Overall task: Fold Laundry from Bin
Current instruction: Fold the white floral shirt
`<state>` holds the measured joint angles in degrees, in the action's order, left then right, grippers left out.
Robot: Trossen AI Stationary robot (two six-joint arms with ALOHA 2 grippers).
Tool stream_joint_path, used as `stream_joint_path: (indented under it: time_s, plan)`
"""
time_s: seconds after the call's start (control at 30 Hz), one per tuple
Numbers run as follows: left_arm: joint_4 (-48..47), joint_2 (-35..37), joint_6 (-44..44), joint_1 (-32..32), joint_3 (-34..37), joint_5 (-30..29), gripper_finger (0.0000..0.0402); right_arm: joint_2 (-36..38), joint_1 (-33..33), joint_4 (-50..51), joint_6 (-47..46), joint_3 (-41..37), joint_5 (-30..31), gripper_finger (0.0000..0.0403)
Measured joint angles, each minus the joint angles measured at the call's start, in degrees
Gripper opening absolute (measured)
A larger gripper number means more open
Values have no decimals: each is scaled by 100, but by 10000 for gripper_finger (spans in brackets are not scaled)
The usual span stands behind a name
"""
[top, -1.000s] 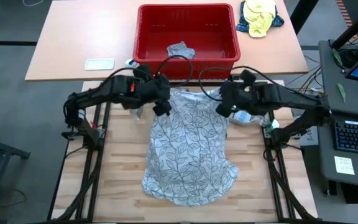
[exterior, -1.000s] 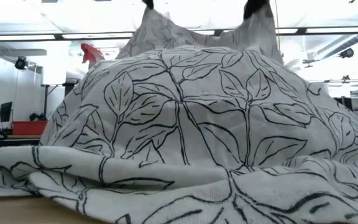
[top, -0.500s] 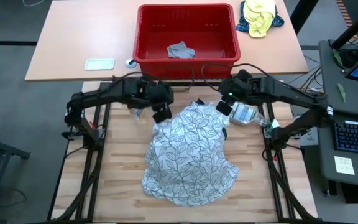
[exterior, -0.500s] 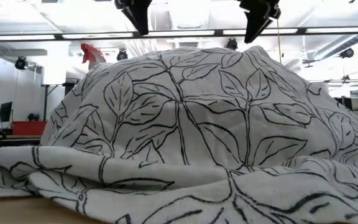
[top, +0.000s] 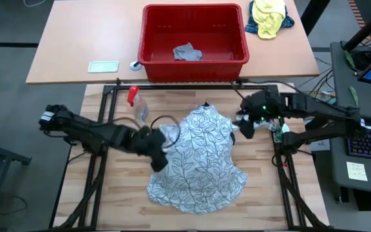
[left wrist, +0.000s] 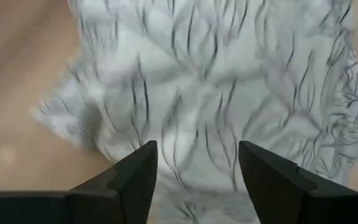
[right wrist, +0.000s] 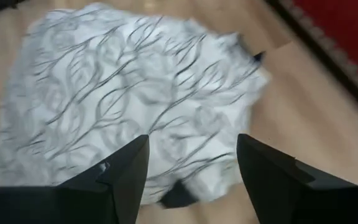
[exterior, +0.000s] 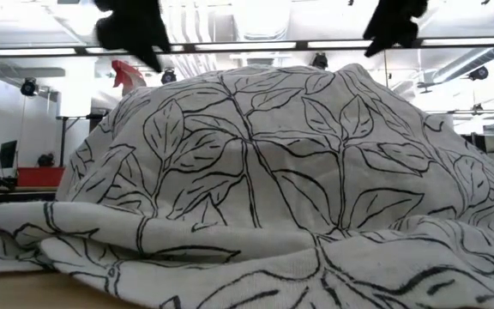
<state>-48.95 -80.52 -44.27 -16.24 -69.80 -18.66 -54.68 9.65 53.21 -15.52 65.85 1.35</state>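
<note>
Now your left gripper hangs over the left edge of the shirt. Its two fingers stand apart, and you can see the leafy cloth between them. It holds nothing.

Your right gripper is near the top right corner of the shirt, just off its edge. Its fingers are apart too, with the shirt showing in the gap. It holds nothing.

Look at the shirt. It is white with black leaf lines. It lies in a soft heap on the wooden table, about in the middle, between your two arms. From the low view it rises like a hill and fills most of what you see. Both grippers show as dark shapes above it, one at the top left and one at the top right. Neither one touches the cloth.

Behind the wooden table is a second table. The red bin sits on it. One small grey piece of cloth lies inside the bin. A yellow and blue bundle lies just to the right of the bin. A small spray bottle with a red top stands on the wooden table, near the top left of the shirt.
</note>
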Motion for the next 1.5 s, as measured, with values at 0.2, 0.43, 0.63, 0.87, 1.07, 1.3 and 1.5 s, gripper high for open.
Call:
stream_joint_path:
  time_s: [0.2, 0.43, 0.63, 0.87, 1.07, 1.3, 1.5]
  plan:
    - [15, 396, -1739, -723, 1108, 20, 222, 275, -350, -167, -632, -777, -454, 233]
    - [152, 729, -2879, -1084, 1914, -25, 227, 289, -841, -172, -1274, -1378, -557, 233]
    - [1200, 1054, -2927, -1100, 2712, -102, 228, 293, -1199, -602, -1952, -2005, -684, 233]
    - [1600, 1405, -3080, -1098, 3396, -494, 228, 287, -1316, -935, -2203, -2303, -839, 233]
    - [3249, 1516, -2442, -1096, 3943, -649, 228, 283, -1316, -1329, -2196, -2372, -812, 233]
    - [4729, 1254, -1910, -1096, 4390, -887, 228, 295, -1316, -2378, -2394, -3051, -777, 233]
    - [5177, 920, -1545, -1096, 4402, -1217, 227, 295, -1316, -3079, -2816, -3762, -835, 233]
